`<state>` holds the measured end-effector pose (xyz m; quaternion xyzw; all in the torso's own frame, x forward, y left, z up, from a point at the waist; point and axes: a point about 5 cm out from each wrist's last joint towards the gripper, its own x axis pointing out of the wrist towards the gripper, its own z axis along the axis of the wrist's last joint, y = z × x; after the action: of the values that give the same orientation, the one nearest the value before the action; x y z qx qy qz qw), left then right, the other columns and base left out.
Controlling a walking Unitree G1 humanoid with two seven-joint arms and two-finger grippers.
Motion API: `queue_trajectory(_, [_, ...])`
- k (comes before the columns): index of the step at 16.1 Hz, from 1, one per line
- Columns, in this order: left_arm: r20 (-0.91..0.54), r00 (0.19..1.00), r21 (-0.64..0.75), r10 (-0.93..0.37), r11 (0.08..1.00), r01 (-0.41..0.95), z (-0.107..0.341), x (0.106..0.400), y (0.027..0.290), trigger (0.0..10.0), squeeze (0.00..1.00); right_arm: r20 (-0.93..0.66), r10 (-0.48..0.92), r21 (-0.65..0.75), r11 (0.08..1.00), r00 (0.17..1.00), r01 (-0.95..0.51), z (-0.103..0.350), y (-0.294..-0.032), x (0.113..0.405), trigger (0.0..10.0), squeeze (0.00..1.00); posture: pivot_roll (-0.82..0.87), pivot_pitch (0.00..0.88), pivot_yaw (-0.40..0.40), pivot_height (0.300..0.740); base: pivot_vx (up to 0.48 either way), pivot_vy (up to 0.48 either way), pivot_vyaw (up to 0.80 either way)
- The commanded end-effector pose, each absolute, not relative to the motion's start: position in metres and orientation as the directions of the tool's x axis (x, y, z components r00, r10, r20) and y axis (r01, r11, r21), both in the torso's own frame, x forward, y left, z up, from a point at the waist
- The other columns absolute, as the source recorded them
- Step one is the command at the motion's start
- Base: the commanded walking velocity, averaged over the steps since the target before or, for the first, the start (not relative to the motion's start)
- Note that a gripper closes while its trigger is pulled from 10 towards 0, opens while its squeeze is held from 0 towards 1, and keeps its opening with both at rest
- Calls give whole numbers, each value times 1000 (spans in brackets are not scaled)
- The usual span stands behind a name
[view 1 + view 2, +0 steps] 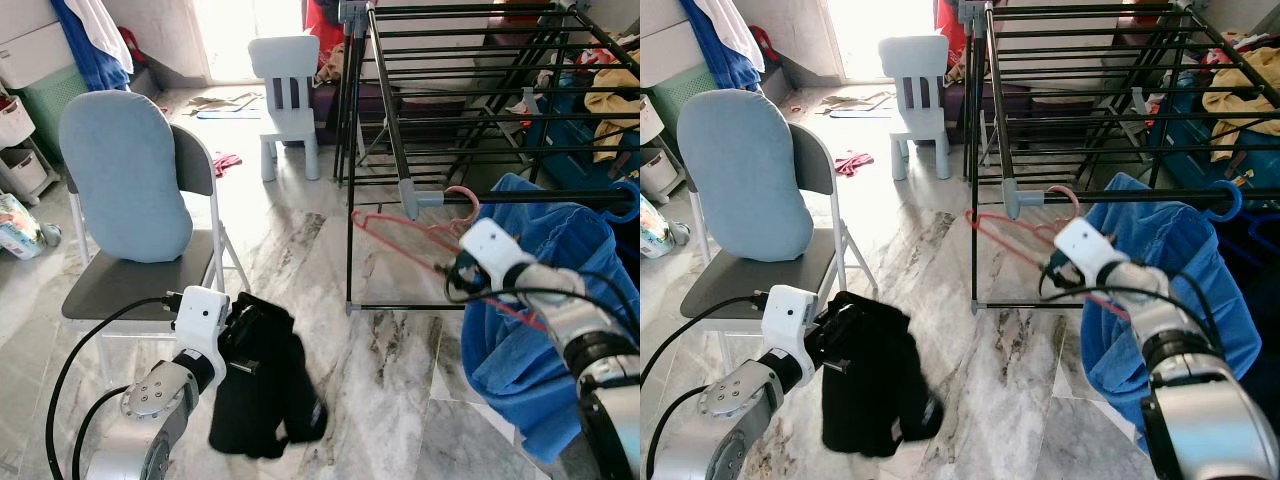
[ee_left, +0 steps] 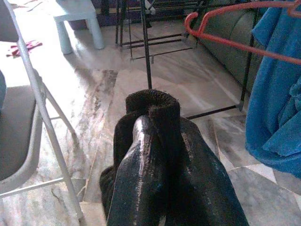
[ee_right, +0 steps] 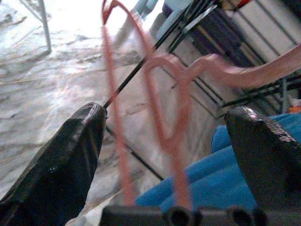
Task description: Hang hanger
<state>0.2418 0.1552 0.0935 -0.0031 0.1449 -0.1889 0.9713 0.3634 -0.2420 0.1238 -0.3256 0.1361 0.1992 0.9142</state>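
The hanger [image 1: 400,232] is pinkish red plastic, paler pink at its hook. It sits against a black metal drying rack [image 1: 480,90] with grey corner joints. A bright blue cloth [image 1: 545,300] drapes over the rack's near end. The left gripper [image 2: 141,155] has glossy black fingers wrapped in a black garment [image 1: 262,390]. The right gripper [image 3: 169,155] shows two black fingers [image 3: 61,160] on a white and silver arm. The floor [image 1: 330,300] is pale marble veined with grey and brown. The folding chair [image 1: 140,285] has a grey seat and a silver frame, carrying a light blue cushion [image 1: 125,175]. The child's chair [image 1: 285,95] behind is pale blue-white.
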Motion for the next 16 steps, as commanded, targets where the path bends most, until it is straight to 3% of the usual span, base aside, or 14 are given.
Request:
queue_trajectory(1, [-241, 889, -51, -389, 920, 389, 104, 244, 152, 10000, 0, -356, 260, -554, 714, 898, -427, 131, -247, 365, 10000, 0, 59, 0, 67, 740, 0, 0, 0])
queue_trajectory(5, [-184, 919, -67, -350, 937, 343, 110, 246, 154, 10000, 0, -190, 200, -413, 872, 961, -264, 126, -253, 356, 10000, 0, 7, 0, 73, 740, 0, 0, 0])
queue_trajectory(7, [-136, 953, -84, -270, 962, 260, 114, 244, 164, 10000, 0, -110, 99, -264, 956, 989, -125, 113, -252, 330, 10000, 0, -27, 0, 78, 740, 0, 0, 0])
queue_trajectory(11, [-107, 968, -91, -226, 972, 217, 113, 244, 165, 10000, 0, -100, -16, -43, 999, 995, 12, 97, -241, 283, 10000, 0, -68, 0, 69, 740, 0, 0, 0])
queue_trajectory(14, [-84, 975, -101, -208, 975, 199, 112, 246, 162, 10000, 0, -77, -120, -8, 993, 990, 119, 102, -233, 262, 10000, 0, -91, 0, 51, 740, 0, 0, 0])
queue_trajectory(16, [-76, 979, -104, -187, 978, 179, 111, 245, 162, 10000, 0, -86, -85, -5, 996, 993, 85, 108, -218, 256, 10000, 0, -95, 0, 46, 740, 0, 0, 0])
